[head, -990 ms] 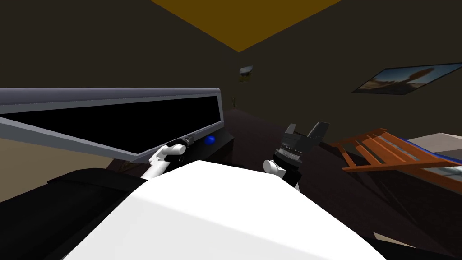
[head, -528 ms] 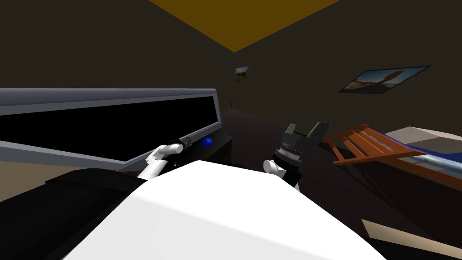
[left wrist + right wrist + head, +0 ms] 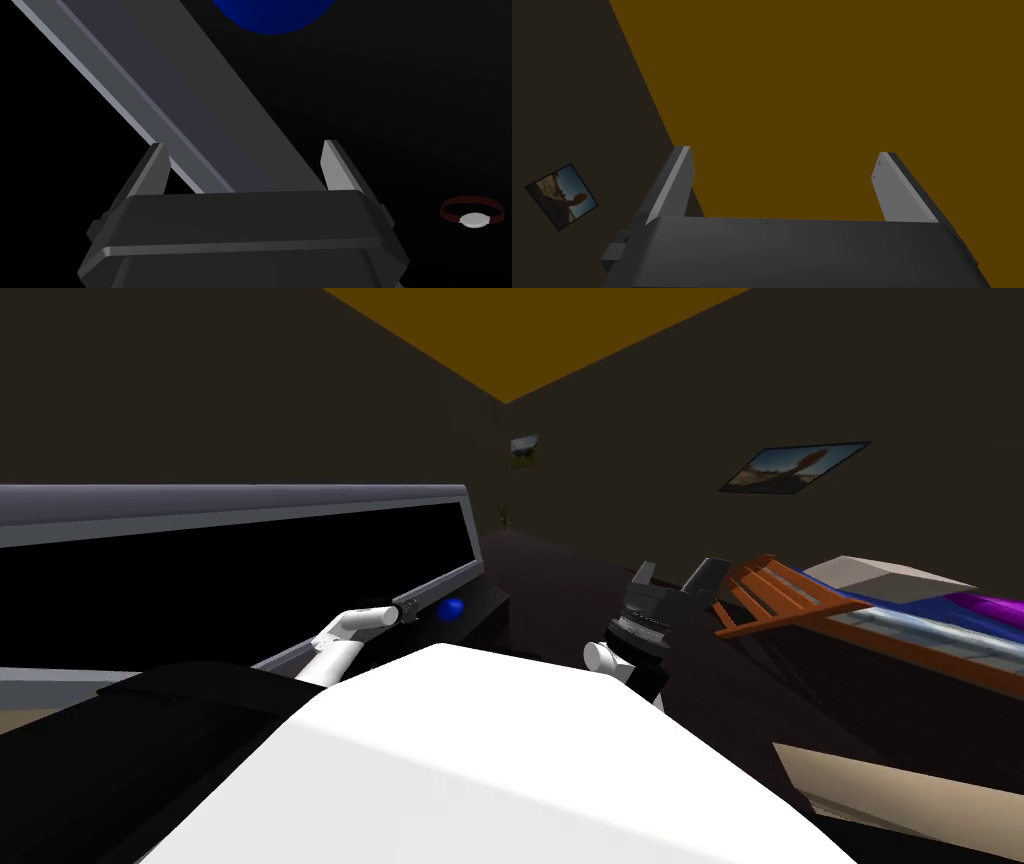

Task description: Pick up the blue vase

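Spanning 9 o'clock in head view: wide black screen in a grey frame (image 3: 250, 558) (image 3: 200, 125) | dark cabinet top (image 3: 490, 610) (image 3: 400, 100) under its 3 o'clock end | right gripper (image 3: 677, 575) (image 3: 784, 152) raised, fingers spread, empty | left gripper (image 3: 410, 606) (image 3: 243, 144) at the frame's corner, fingers spread, empty | round blue vase (image 3: 452, 608) (image 3: 272, 15) on the cabinet, just at left gripper's 3 o'clock | small red-banded white disc (image 3: 472, 215) nearby

Smooth blue vase (image 3: 452, 608), matt grey screen frame (image 3: 240, 503), orange wooden slats (image 3: 790, 588)
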